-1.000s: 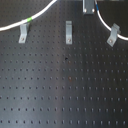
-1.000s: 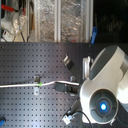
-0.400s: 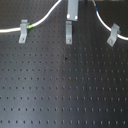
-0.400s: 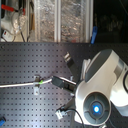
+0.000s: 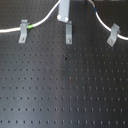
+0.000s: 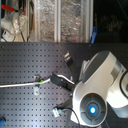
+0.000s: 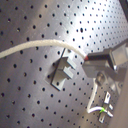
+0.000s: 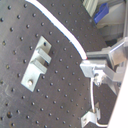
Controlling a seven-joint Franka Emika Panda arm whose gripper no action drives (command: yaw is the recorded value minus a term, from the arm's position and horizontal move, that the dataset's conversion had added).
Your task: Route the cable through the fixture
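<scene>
the end effector point(image 5: 64, 19) grips the white cable point(image 5: 42, 21) just above the slim upright clip point(image 5: 68, 34) at the middle of the black perforated worktop point(image 5: 64, 85) in the first exterior view. the cable arcs from there towards both sides, its green band point(image 5: 30, 27) lying at the broad-footed clip point(image 5: 23, 31) on the first exterior view's left, while a diagonal clip point(image 5: 114, 34) stands at the first exterior view's right.

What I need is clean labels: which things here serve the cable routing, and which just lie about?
For the job: cable; narrow middle clip; gripper, holding the cable.
Lying about: broad-footed clip; diagonal clip.
</scene>
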